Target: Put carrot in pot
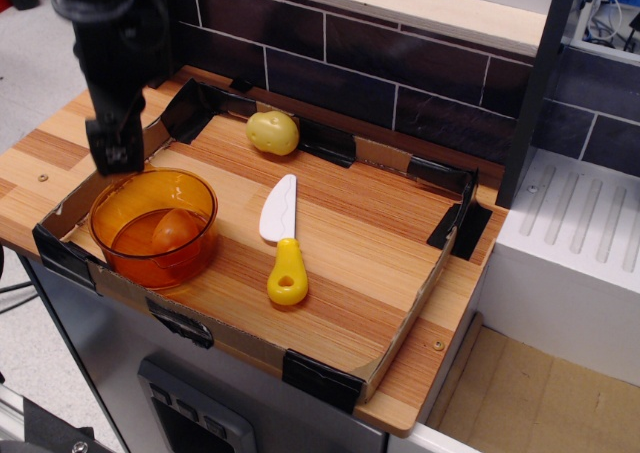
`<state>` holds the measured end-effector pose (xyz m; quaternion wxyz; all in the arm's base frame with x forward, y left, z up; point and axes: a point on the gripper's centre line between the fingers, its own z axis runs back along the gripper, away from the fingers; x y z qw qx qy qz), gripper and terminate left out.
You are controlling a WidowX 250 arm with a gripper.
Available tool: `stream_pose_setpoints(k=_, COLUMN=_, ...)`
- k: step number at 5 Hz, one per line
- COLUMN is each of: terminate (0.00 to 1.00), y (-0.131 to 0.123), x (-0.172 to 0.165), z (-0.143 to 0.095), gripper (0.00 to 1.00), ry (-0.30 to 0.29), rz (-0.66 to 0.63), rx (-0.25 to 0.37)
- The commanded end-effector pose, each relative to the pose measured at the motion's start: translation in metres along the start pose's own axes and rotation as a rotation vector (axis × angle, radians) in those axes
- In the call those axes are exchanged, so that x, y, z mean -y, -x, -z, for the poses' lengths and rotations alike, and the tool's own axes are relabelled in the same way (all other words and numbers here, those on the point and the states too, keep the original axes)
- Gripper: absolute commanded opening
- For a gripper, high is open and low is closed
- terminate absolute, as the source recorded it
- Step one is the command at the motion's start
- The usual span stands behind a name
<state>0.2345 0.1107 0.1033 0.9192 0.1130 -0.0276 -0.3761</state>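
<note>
One carrot [172, 229] lies in the one pot [153, 226]; one potato [272, 132], one knife [282, 239]; tool [112, 153] empty above, opening unclear

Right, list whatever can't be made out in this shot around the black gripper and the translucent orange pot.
1. Black gripper: dark on dark, so whether its jaws are open or shut cannot be told.
2. Small orange plastic carrot: seen through the open top of the round translucent orange plastic pot; its ridges and which way it points are lost against the tint.
3. Arm above the gripper: cut off by the top edge.
</note>
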Motion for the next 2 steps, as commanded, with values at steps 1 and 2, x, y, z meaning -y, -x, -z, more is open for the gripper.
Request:
stream_pose_setpoints(k=1, terminate=0.0, y=0.0086, x=-0.0061, z=-0.0501, gripper=1.0, ry=-0.03, rz=-0.039, rx=0.076)
stream_pose_setpoints(k=2, terminate=1.0, y=0.0086, x=-0.0061, z=-0.0501, gripper=1.0, ry=-0.03, rz=-0.039, rx=0.076)
